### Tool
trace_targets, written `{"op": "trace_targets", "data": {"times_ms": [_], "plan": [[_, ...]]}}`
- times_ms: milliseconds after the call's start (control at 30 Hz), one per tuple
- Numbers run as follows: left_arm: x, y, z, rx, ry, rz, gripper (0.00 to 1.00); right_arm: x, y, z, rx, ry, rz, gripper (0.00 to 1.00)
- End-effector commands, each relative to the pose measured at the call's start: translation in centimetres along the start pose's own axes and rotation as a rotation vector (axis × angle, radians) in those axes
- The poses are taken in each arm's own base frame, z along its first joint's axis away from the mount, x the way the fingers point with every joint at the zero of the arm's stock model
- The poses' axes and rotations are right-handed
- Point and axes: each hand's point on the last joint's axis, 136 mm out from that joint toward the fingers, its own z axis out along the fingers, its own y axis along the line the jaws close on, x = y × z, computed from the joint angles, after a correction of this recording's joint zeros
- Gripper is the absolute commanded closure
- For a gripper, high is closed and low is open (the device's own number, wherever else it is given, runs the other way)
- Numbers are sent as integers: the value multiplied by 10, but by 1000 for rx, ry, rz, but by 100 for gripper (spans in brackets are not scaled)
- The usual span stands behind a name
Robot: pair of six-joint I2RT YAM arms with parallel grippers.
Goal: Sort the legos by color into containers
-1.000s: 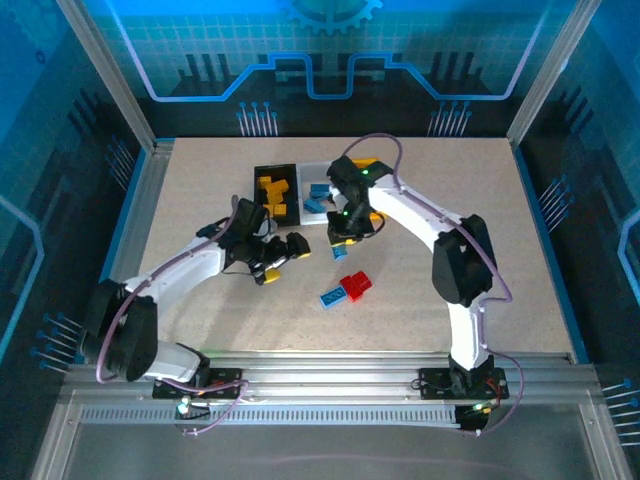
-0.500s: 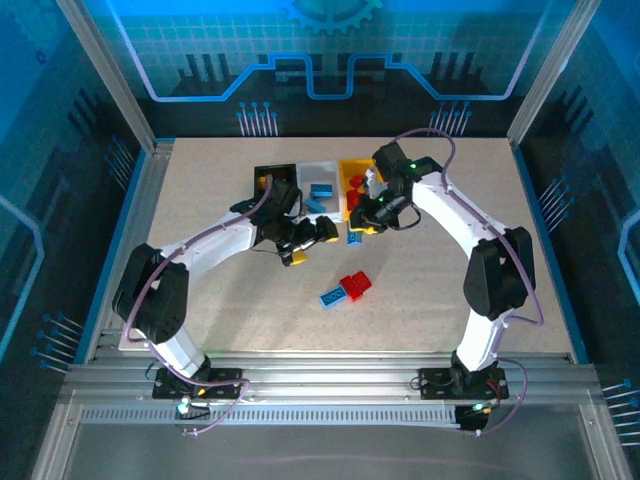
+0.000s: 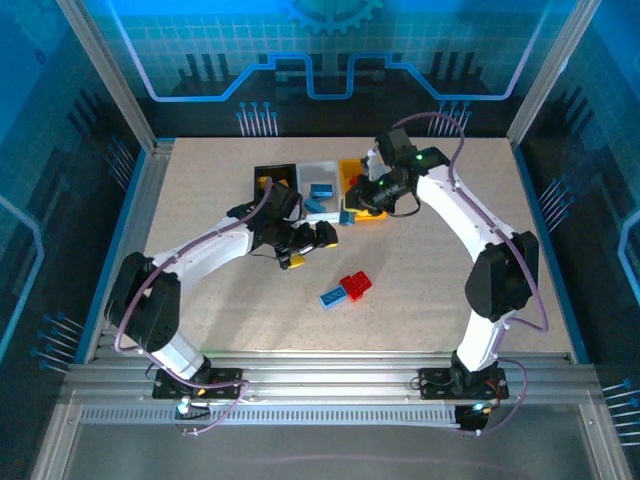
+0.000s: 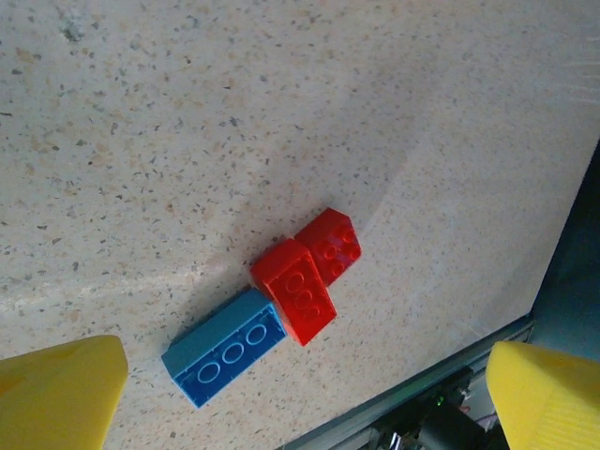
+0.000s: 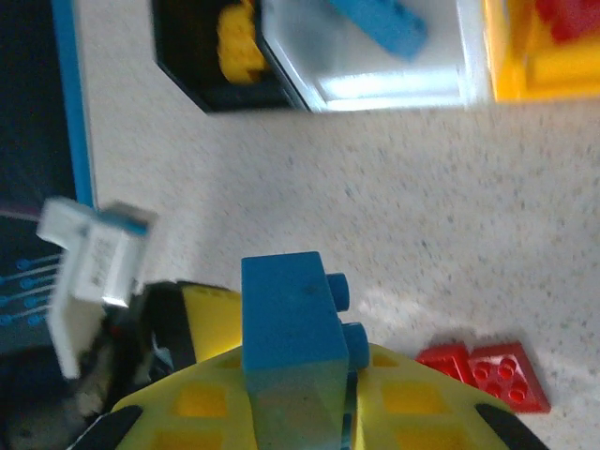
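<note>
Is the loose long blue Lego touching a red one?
Touching: left wrist view shows long blue plastic brick butting the middle red plastic brick, no gap.

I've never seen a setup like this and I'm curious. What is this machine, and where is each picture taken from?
Two white robot arms are bolted to the near edge of a table. The overhead picture looks down on both; the other two come from a camera on each wrist. The left fingers are open over the table, where a loose blue brick and two red bricks lie. The right fingers are shut on a second blue brick near three joined bins: the black bin holds yellow pieces, the white bin blue pieces, the orange-yellow bin red pieces.
</note>
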Motion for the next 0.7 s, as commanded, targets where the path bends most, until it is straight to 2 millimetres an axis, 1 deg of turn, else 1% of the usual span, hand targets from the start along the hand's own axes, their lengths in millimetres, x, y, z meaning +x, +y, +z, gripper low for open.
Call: {"op": "trace_targets", "data": {"times_ms": [0, 67, 133, 200, 267, 300, 500, 533, 600, 667], "plan": [[14, 8, -11, 3, 12, 88, 1, -18, 8, -7, 34, -47, 9, 78], [25, 13, -16, 15, 20, 89, 1, -28, 6, -2, 52, -54, 23, 79], [33, 17, -26, 19, 13, 107, 1, -38, 8, 7, 44, -53, 37, 79], [39, 23, -36, -6, -2, 152, 1, -49, 5, 18, 55, -55, 38, 78], [43, 35, -44, -67, -5, 176, 1, -60, -1, 31, 73, -45, 53, 79], [44, 37, -48, -76, -5, 181, 1, -64, -2, 37, 75, -38, 59, 79], [59, 49, -55, -94, 23, 194, 1, -89, -5, 82, 56, -18, 79, 78], [62, 49, -55, -89, 30, 203, 1, -92, -10, 95, 60, -9, 88, 78], [65, 51, -58, -91, 31, 223, 1, -101, -13, 109, 56, -12, 98, 74], [67, 53, -57, -98, 44, 247, 1, -110, -15, 120, 45, -19, 107, 68]]}}
